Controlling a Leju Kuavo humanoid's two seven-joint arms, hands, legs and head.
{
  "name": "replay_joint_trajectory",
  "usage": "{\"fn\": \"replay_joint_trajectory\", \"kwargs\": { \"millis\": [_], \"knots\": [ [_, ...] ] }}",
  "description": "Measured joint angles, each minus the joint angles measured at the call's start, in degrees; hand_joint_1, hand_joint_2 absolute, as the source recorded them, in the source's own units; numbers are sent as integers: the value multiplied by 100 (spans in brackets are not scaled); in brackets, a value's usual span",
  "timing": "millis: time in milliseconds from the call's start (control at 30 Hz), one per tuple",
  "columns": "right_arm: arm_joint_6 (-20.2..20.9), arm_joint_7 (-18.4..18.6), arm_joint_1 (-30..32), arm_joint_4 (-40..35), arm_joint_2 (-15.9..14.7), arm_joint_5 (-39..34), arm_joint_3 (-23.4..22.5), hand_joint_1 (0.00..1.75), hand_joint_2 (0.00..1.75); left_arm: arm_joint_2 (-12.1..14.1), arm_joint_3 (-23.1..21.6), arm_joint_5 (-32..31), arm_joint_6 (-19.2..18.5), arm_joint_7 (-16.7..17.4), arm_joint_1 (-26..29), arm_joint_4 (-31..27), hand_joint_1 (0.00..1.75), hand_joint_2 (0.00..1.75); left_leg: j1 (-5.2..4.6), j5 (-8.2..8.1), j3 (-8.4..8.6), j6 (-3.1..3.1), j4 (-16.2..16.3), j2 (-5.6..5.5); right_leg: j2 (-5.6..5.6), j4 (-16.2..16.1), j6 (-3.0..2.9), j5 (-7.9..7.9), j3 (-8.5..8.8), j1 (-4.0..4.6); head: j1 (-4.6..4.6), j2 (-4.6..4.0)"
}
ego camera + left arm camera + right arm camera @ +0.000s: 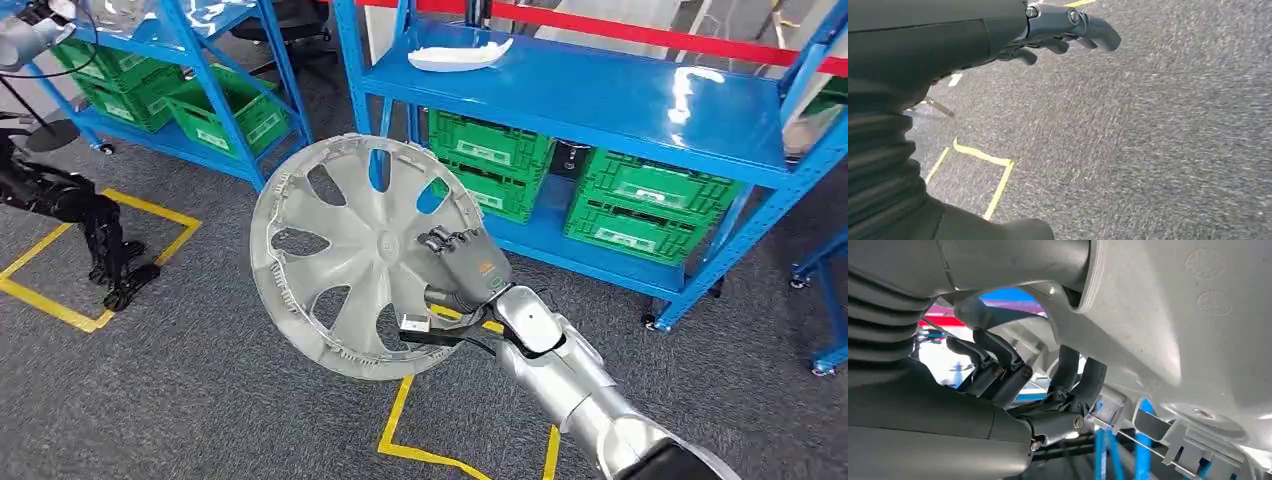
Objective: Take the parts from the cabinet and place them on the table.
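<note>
Far left, head view: a dark legged stand (95, 225) sits on grey carpet (200, 400) beside a square of yellow floor tape (60, 290). Behind it is a blue rack (215, 110) with green crates (225, 110) on its low shelf.

Centre: a silver-grey wheel cover (345, 255) is held up in the air above the carpet, tilted, its ribbed inner side facing the camera, with spoke openings visible. It is well apart from any shelf or table surface. The right hand (462, 262) grips it at the edge nearer the robot's right side, with the fingers (440, 240) curled over the inner face. In the right wrist view the dark fingers (1080, 382) hook around the cover's moulded ribs, and the pale plastic of the cover (1148, 315) lies across the hand, so the hold is closed and firm. The silver right arm (580, 390) comes up from below.

Right: a second blue rack (600, 100) holds a white moulded part (460, 52) on its upper shelf, with more green crates (650, 205) beneath.

Left wrist view: the left hand (1063, 35) hangs over the carpet, its fingers (1023, 55) bent inward with nothing in them. Yellow tape (983, 160) marks the floor below it.
</note>
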Motion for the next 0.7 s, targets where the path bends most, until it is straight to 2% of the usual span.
{"fn": "replay_joint_trajectory", "kwargs": {
  "millis": [33,67,100,133,167,200,300,333,367,400,467,500,533,567,600,633,667,700],
  "knots": [
    [4,-17,43,-11,-35,-17,0,175,0,-2,-35,-42,-31,22,1,0,0,175,1,115,105,3,-148,9,-81,2,2,-3,-1,2,0,0],
    [11,-17,72,-39,-63,-26,0,175,0,-2,-66,-76,-39,37,0,2,0,175,1,305,312,11,-507,28,-142,6,8,-7,2,2,0,0],
    [17,-15,85,-74,-96,-37,0,175,0,-2,-81,-116,-50,52,-11,2,0,175,-1,522,592,28,-1002,90,-203,13,24,-18,7,2,-2,0],
    [26,-9,87,-109,-131,-46,0,175,0,-2,-105,-142,-85,76,-32,2,0,175,-7,696,905,56,-1544,280,-259,24,49,-34,16,5,-2,0],
    [39,7,89,-157,-181,-63,0,175,0,-7,-131,-175,-111,85,-68,7,0,175,-99,572,997,87,-1705,478,-305,35,83,-52,3,55,-13,0],
    [53,11,89,-184,-236,-74,-2,175,0,-15,-162,-190,-120,94,-93,7,0,175,-70,616,962,174,-1718,369,-358,35,113,-48,-1,61,5,0],
    [55,22,117,-249,-301,-81,-2,175,0,-22,-225,-234,-183,168,-90,7,0,175,-98,639,932,275,-1738,198,-508,-6,210,-43,51,56,9,0],
    [52,22,131,-278,-321,-87,-2,175,0,-24,-238,-240,-197,199,-85,7,0,175,-52,676,958,329,-1782,147,-317,46,267,-107,38,19,13,0],
    [39,11,147,-312,-369,-101,-2,175,0,-35,-251,-251,-201,231,-94,7,0,175,-46,692,955,360,-1792,90,28,223,282,-245,-34,8,22,0],
    [31,7,175,-334,-389,-114,-4,175,0,-37,-256,-269,-216,258,-113,7,0,175,-43,703,948,383,-1795,40,173,574,283,-457,-187,4,35,0],
    [44,22,266,-345,-452,-125,-4,175,0,-52,-288,-284,-234,304,-113,7,0,175,-49,710,943,396,-1789,-124,231,1498,294,-838,-620,6,48,0],
    [48,15,317,-354,-468,-125,-4,175,0,-50,-299,-284,-234,315,-96,7,0,175,-49,711,937,395,-1778,-208,231,1756,295,-873,-758,6,50,0],
    [50,4,357,-361,-479,-131,-4,175,0,-48,-299,-275,-232,315,-80,7,0,175,-47,711,933,394,-1763,-289,232,1746,292,-781,-771,-1,52,0],
    [50,4,368,-361,-498,-142,-4,175,0,-48,-299,-232,-221,312,-73,9,0,175,-43,712,928,392,-1746,-376,235,1460,286,-556,-653,-12,57,0],
    [48,4,363,-363,-505,-153,-4,175,0,-50,-299,-221,-216,306,-73,9,0,175,-39,713,926,381,-1728,-457,252,1018,280,-304,-449,-24,57,0],
    [42,7,352,-367,-509,-166,-4,175,0,-52,-299,-214,-214,295,-77,9,0,175,-32,711,924,351,-1710,-538,349,489,278,-57,-190,-39,57,0],
    [33,13,342,-367,-514,-179,-4,175,0,-52,-299,-190,-214,286,-80,9,0,175,-27,710,901,316,-1691,-600,653,156,272,-62,-37,-76,61,0],
    [29,22,337,-374,-516,-181,-4,175,0,-48,-299,-164,-210,273,-95,7,0,175,-50,709,857,263,-1657,-671,679,107,256,-65,-36,-49,57,0]
  ]
}}
